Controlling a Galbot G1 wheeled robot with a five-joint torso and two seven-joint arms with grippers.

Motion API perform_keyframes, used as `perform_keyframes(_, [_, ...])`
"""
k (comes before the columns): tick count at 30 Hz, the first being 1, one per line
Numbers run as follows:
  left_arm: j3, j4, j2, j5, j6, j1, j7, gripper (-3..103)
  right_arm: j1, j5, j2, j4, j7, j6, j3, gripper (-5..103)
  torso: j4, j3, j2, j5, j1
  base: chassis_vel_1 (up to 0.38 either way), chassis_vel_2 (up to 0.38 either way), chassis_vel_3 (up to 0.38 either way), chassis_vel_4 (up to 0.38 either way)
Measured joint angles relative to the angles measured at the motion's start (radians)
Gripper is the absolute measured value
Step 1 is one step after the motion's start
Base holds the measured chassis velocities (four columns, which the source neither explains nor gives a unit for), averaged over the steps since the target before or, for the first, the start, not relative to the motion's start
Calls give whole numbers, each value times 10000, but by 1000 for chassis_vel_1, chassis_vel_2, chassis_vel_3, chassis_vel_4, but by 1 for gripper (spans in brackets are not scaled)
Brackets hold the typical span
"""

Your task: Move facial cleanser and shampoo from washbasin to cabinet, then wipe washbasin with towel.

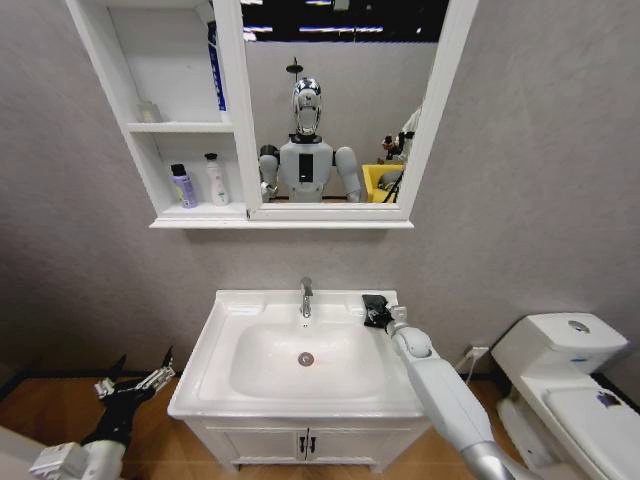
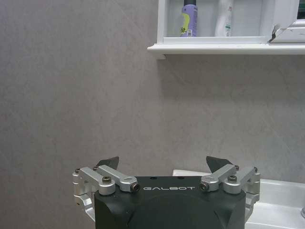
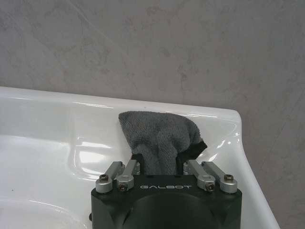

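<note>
The towel is a dark grey cloth on the back right corner of the white washbasin, right of the chrome tap. My right gripper is closing on it. In the right wrist view the towel bunches up between the fingers of that gripper. A purple bottle and a white bottle stand in the lowest niche of the cabinet; which is the facial cleanser and which the shampoo I cannot tell. My left gripper hangs open, low and left of the basin.
A white toilet stands to the right of the basin. A white floor cupboard is under the basin. A blue bottle stands on an upper cabinet shelf. The cabinet mirror reflects the robot.
</note>
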Motion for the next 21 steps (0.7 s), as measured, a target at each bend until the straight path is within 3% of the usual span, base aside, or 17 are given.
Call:
perform_keyframes(1, [0,0,0,0,0,0,0,100,0,0,0,0,0,0,0,41,0,0,0,0,0,0,0,0,0])
perform_keyframes(2, [0,0,0,0,0,1,0,100,-25,77,-37,74,8,-2,16,30,1,1,0,0,0,0,0,0,0])
perform_keyframes(4, [0,0,0,0,0,0,-1,100,-40,199,-64,132,48,-13,28,30,0,0,0,0,0,0,0,0,0])
perform_keyframes(6, [0,0,0,1,0,0,0,100,-91,687,-94,252,205,-83,56,14,1,0,0,0,0,0,0,0,0])
perform_keyframes(9, [0,0,0,0,0,0,0,100,-235,1206,-178,526,285,-146,114,7,3,1,0,1,1,0,0,0,0])
perform_keyframes(17, [0,0,0,0,1,0,0,100,-1143,2169,-392,2480,1229,-684,149,6,-1,0,0,1,0,0,0,0,0])
perform_keyframes(20, [0,0,0,0,0,0,0,100,-1808,2941,-378,4195,2443,-1844,-184,6,-2,0,0,-2,0,0,0,0,0])
perform_keyframes(21, [0,0,0,0,0,0,0,100,-1808,2941,-378,4195,2443,-1844,-184,6,-2,0,0,-2,0,0,0,0,0])
